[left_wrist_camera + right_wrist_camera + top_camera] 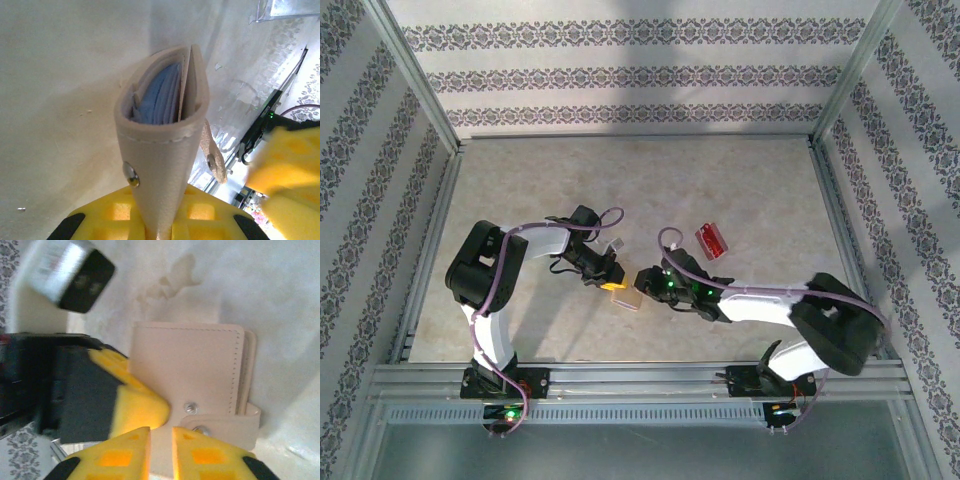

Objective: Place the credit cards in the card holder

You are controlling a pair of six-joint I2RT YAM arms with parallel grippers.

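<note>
Left gripper is clenched on the folded end of the card holder, holding it up off the table with its open mouth turned toward the wrist, so the pale pockets inside show. Right gripper sits at the card holder's other side, close under the snap tab. Its jaws stand a narrow gap apart, and I cannot tell whether they pinch the wallet's edge or merely rest beside it. The credit cards lie flat on the table, apart from the card holder on the right arm's side and a little farther from the arm bases, with neither gripper touching them. By my reading, the step in hand is presenting and steadying the wallet, and no card has gone in yet. The next move likely calls for the right gripper to come off the wallet and pick up a card by its thin edge, while the left keeps the mouth open.
</note>
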